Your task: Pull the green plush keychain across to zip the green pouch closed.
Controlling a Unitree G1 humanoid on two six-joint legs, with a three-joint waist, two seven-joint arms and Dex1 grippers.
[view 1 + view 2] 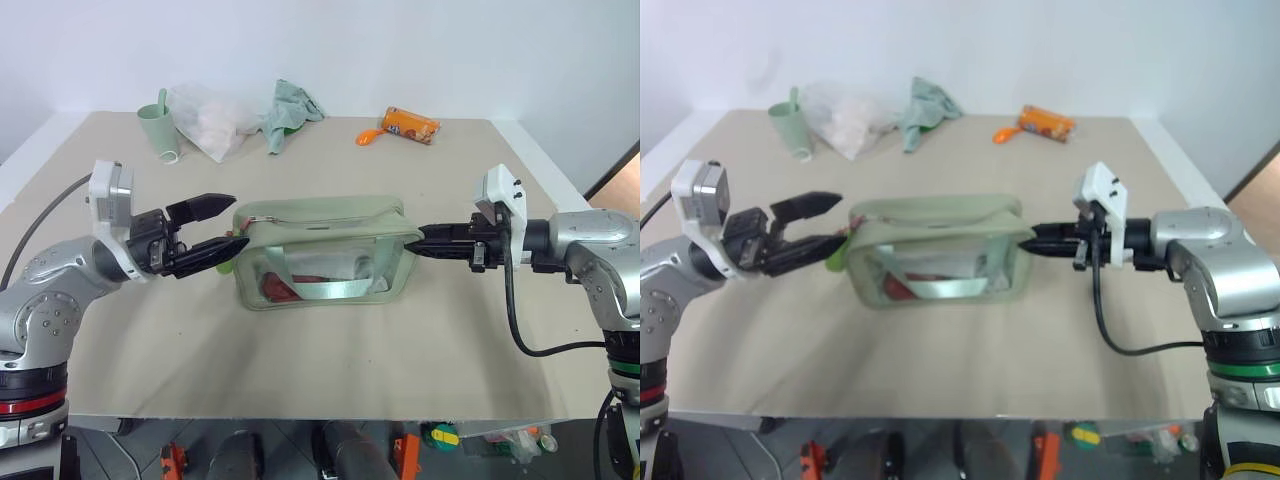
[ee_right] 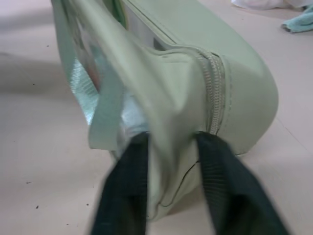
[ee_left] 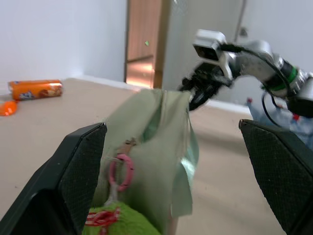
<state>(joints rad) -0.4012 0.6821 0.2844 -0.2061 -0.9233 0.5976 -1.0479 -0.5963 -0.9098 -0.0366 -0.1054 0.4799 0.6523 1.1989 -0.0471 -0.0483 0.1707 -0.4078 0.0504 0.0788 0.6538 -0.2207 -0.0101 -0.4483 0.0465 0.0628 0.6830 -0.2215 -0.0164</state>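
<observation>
1. Green pouch point(image 1: 325, 250) sits on your table point(image 1: 400, 350) near the middle, lying lengthwise between the two arms, its clear front panel facing you and a strap handle draped over that panel.
2. At the pouch's left end you have the green plush keychain point(image 3: 117, 223), hung from a pink ring point(image 3: 121, 171) on the zip pull; from the head cameras it shows as a small lime spot at that end.
3. Your left gripper point(image 1: 225, 225) has its fingers spread wide, one on the far side and one on the near side of the keychain end of the pouch. The keychain lies between the fingers, but they are not pressed on it.
4. Your right gripper point(image 1: 425, 243) is at the pouch's right end, and its fingers point(image 2: 127, 196) are pinched on the fabric of that end, just under the end of the zip; the fabric bunches between them.
5. Along the far edge of the table you can see a pale green cup point(image 1: 158, 128), a clear plastic bag point(image 1: 210, 118), a teal-green cloth point(image 1: 290, 110), an orange spoon point(image 1: 368, 135) and an orange packet point(image 1: 411, 124), all well apart from the pouch.
</observation>
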